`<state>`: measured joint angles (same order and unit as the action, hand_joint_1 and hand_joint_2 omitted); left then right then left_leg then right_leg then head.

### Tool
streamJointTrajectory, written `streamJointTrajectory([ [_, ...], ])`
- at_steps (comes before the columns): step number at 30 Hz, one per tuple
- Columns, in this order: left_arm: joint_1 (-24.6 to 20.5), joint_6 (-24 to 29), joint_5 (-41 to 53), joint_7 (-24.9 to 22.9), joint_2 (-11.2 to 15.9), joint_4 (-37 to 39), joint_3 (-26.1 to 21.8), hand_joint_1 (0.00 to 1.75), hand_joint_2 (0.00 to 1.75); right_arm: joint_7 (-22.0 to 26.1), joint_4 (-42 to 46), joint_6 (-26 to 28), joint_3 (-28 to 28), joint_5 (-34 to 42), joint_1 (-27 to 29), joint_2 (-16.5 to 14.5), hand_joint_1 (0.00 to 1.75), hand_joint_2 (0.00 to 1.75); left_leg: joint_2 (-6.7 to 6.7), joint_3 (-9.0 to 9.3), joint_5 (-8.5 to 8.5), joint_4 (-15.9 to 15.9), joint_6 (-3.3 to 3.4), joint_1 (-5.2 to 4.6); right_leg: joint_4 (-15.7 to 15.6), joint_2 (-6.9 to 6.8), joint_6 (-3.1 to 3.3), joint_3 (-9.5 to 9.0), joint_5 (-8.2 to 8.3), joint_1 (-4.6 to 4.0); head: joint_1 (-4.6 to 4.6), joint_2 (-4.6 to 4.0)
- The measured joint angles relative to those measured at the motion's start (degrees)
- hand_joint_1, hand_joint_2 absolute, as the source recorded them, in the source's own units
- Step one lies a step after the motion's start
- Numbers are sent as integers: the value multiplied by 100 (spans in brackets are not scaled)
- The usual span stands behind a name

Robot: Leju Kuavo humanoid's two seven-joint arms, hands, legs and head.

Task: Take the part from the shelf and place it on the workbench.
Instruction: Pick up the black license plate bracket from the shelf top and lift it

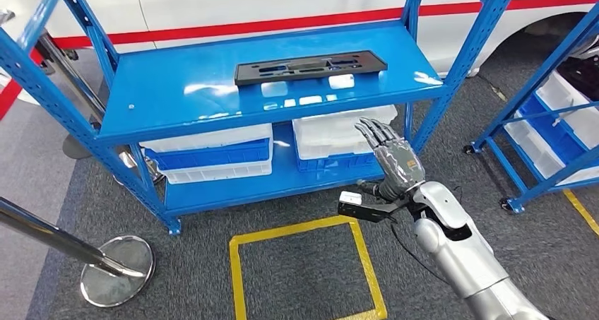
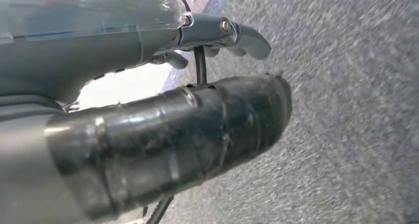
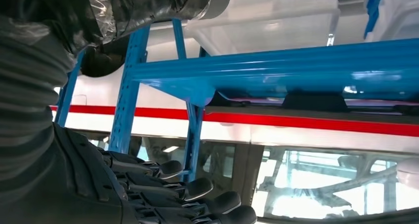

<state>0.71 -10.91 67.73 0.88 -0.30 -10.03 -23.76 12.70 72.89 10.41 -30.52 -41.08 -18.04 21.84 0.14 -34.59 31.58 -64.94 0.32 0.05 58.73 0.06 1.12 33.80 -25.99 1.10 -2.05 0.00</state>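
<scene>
Part (image 1: 311, 66), a long black panel, lies flat on the blue shelf's (image 1: 176, 97) top deck, its long axis running across the view. Right hand (image 1: 395, 161) is raised below and in front of it, fingers extended, holding nothing; the part lies up and leftward.

Flat black part (image 1: 311, 68) on shelf (image 1: 176, 94)

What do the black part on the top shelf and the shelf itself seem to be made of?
The black part looks like matte moulded plastic: dull surface, shaped cut-outs. The shelf looks like glossy blue painted metal: it reflects the lights sharply.
</scene>
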Motion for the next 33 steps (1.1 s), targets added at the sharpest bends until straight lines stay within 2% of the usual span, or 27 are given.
streamJointTrajectory([
  [2, 9, -2, 9, 6, -2, 0, 0, 0, 0, 0, -1, -2, 2, -26, 18, -1, 0, 175, 1, -435, 246, -753, -51, 38, 0, -4, 21, -45, -44, 5, 1, 0],
  [3, 18, -3, 14, 10, -3, 0, 0, 0, 0, 0, -1, -4, 2, -41, 33, -1, 0, 175, 2, -581, 237, -953, -71, 58, 1, -1, 18, -75, -71, 9, 2, 0],
  [4, 27, -4, 19, 15, -5, 0, 0, 0, 0, 0, -1, -4, 4, -55, 43, -1, 0, 175, 3, -618, 110, -927, -84, 75, 2, 5, 7, -112, -100, 16, 2, 0],
  [5, 32, -4, 22, 18, -4, 0, 0, 0, 0, 0, -1, -4, 6, -67, 50, -1, 0, 175, 4, -541, -116, -674, -89, 90, 2, 11, -9, -162, -136, 25, 2, 0],
  [6, 33, -1, 26, 19, -3, 0, 0, 0, 0, 0, 0, -4, 9, -78, 53, -1, 0, 175, 5, -391, -373, -277, -86, 100, 2, 16, -32, -214, -174, 34, 2, 0],
  [7, 32, 2, 28, 19, -2, 0, -1, 0, 0, 0, 2, -3, 14, -87, 52, -1, 0, 175, 2, -227, -547, 95, -73, 93, 5, 21, -64, -254, -212, 31, 2, 0],
  [8, 28, 4, 28, 21, -1, 0, -1, 0, 0, 0, 5, -3, 18, -95, 51, -1, 0, 175, -3, -95, -640, 389, -46, 83, 8, 24, -98, -278, -243, 29, 2, 0],
  [9, 24, 5, 29, 25, -2, 0, -2, 0, 0, 0, 9, -3, 24, -102, 53, -1, 0, 175, -9, -25, -651, 549, -16, 69, 3, 27, -132, -290, -260, 20, 1, 0],
  [13, 25, 4, 29, 34, -5, 1, -3, 0, 0, 0, 16, -3, 55, -117, 60, -1, 0, 175, -19, 90, -577, 670, 144, 68, 135, 19, -252, -276, -290, 28, -2, 0],
  [15, 25, 4, 29, 34, -5, 1, -5, 0, 0, -1, 17, -3, 64, -125, 56, 1, 0, 175, -19, 171, -549, 711, 211, 71, 613, 10, -269, -32, -518, 33, -5, 0],
  [17, 21, 4, 30, 34, -5, 1, -6, 0, 0, -6, 15, -3, 76, -131, 76, 2, 0, 175, -20, 220, -502, 712, 258, 51, 1343, 9, -274, 421, -787, 23, -4, 0],
  [18, 24, 4, 31, 34, -5, 1, -7, 0, 0, -8, 14, -4, 83, -134, 94, 2, 0, 175, -23, 252, -473, 708, 270, 37, 1575, 9, -270, 606, -819, 19, -4, 0],
  [19, 28, 4, 32, 34, -5, 2, -7, 0, 0, -9, 13, -4, 92, -135, 108, 2, 0, 175, -27, 292, -439, 705, 273, 22, 1613, 8, -256, 702, -735, 16, -4, 0],
  [20, 32, 3, 33, 34, -5, 2, -7, 0, 0, -9, 13, -5, 104, -137, 115, 2, 0, 175, -30, 345, -399, 702, 271, 8, 1428, 8, -230, 686, -531, 11, -4, 0],
  [21, 34, 3, 38, 35, -7, 2, -8, 0, 0, -10, 13, -5, 120, -141, 117, 2, 0, 175, -33, 404, -356, 703, 265, -2, 1065, 6, -192, 578, -243, -5, -4, 0],
  [22, 37, 3, 43, 36, -16, 4, -9, 0, 0, -13, 11, -4, 138, -149, 116, 3, 0, 175, -33, 460, -315, 704, 251, -10, 714, -2, -145, 464, -28, -32, 2, 0],
  [23, 31, 2, 51, 36, -25, 7, -11, 0, 0, -15, 9, -3, 155, -157, 111, 4, 0, 175, -38, 486, -281, 704, 233, -13, 392, -10, -103, 372, 76, -66, 5, 0],
  [24, 24, 0, 60, 37, -33, 9, -13, 0, 0, -17, 6, -1, 174, -168, 107, 6, 0, 175, -39, 495, -249, 709, 203, -12, 203, -15, -65, 314, 131, -99, 10, 0],
  [26, 18, -1, 71, 37, -41, 11, -19, 0, 0, -19, 1, 1, 215, -179, 103, 8, 0, 175, -39, 512, -226, 682, 138, -15, 79, -7, -17, 272, 80, -123, 11, 0],
  [28, 23, 2, 75, 37, -43, 13, -21, 0, 0, -19, 0, 1, 256, -182, 102, 7, 0, 175, -33, 547, -164, 579, 81, -18, 32, 6, 27, 151, 96, -82, 15, 0],
  [29, 19, 3, 76, 38, -45, 13, -22, 0, 0, -18, 0, 1, 269, -182, 93, 7, 0, 175, -34, 495, -89, 433, 53, -13, 11, 7, 51, 83, 82, -60, 24, 0],
  [30, 11, 4, 78, 40, -45, 13, -23, 0, 0, -18, 0, 1, 278, -183, 84, 6, 0, 175, -34, 357, 34, 169, 26, 0, -7, 4, 69, 27, 59, -47, 31, 0],
  [32, -1, 5, 79, 43, -43, 13, -31, 0, 0, -18, -1, 1, 285, -183, 76, 5, 0, 175, -34, -81, 308, -533, -32, 27, -12, 2, 88, -38, -5, -47, 43, 0],
  [33, 2, 5, 79, 43, -41, 13, -38, 0, 0, -18, -2, 1, 285, -183, 83, 5, 0, 175, -34, -286, 370, -792, -55, 40, -10, 5, 85, -75, -43, -46, 42, 0],
])
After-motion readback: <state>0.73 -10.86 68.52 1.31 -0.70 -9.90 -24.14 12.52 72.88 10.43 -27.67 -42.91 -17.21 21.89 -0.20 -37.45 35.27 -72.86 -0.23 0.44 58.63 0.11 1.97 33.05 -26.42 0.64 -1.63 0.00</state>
